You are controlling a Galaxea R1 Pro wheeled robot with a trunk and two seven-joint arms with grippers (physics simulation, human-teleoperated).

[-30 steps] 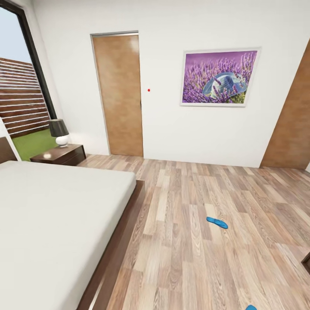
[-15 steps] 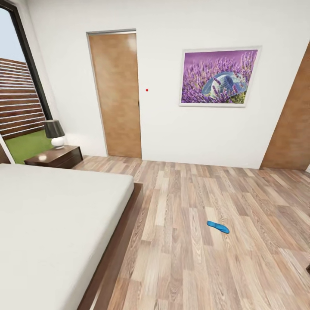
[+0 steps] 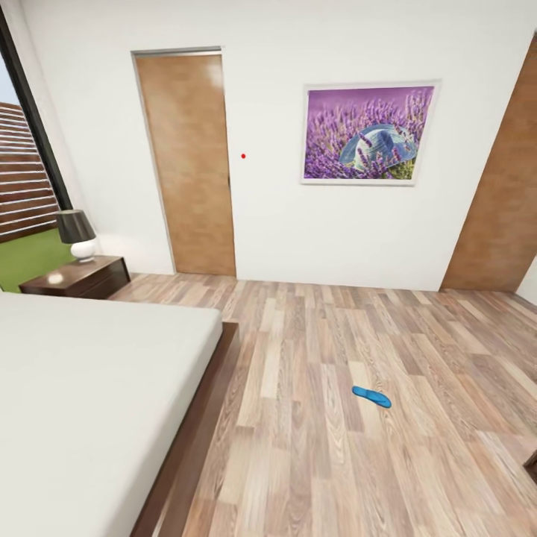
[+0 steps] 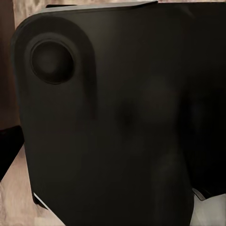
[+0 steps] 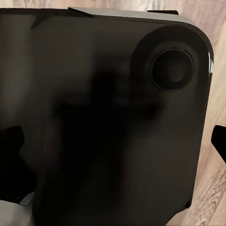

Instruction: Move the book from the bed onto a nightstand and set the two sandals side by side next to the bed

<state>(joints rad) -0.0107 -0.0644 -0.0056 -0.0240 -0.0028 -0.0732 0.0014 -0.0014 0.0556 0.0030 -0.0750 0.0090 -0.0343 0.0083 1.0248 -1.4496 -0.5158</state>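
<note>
Wood floor (image 3: 313, 447) — one blue sandal (image 3: 371, 396) right of bed (image 3: 89, 403).

Wood-plank floor (image 3: 313, 447) — one blue sandal (image 3: 371, 396) flat on it, beside bed (image 3: 89, 395).

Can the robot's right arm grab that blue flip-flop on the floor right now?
Probably not yet. The sandal lies out on the wood floor, apart from the bed, and looks well ahead of the robot. Nothing blocks the way, so it would likely roll closer first.
</note>
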